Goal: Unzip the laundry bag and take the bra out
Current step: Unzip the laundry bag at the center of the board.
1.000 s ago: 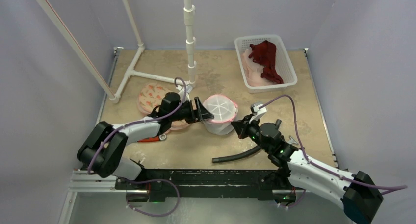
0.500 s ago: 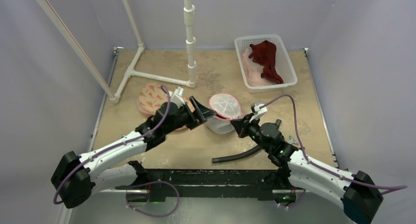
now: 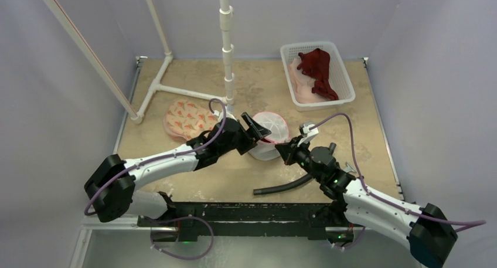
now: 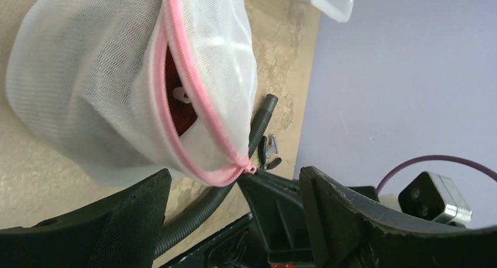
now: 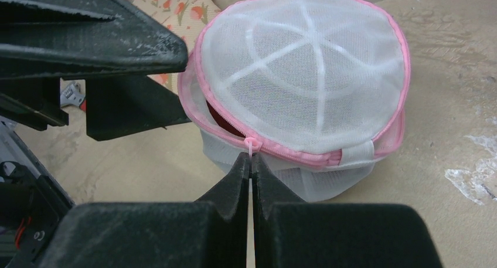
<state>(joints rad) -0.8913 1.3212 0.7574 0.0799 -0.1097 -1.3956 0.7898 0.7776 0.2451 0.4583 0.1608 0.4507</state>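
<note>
**Bag part unzipped, bra inside**

The left gripper (image 3: 256, 129), jaws apart, sits at 9 o'clock of the laundry bag (image 3: 271, 127) lying mid-table. The bag's pink zipper (image 4: 193, 86) gapes over the dark red bra (image 4: 176, 95). At 5 o'clock, the right gripper (image 3: 281, 150) pinches the zipper pull (image 5: 252, 145).

Left arm (image 3: 164, 162) extends forward and to the right across the table. Left gripper (image 3: 256, 126): jaws wide apart, nothing between them. Right arm (image 3: 369, 200) reaches forward and to the left. Right gripper (image 5: 251, 159): fingers pressed together, tips pinching the zipper pull (image 5: 252, 145). The grippers face each other, close.
</note>
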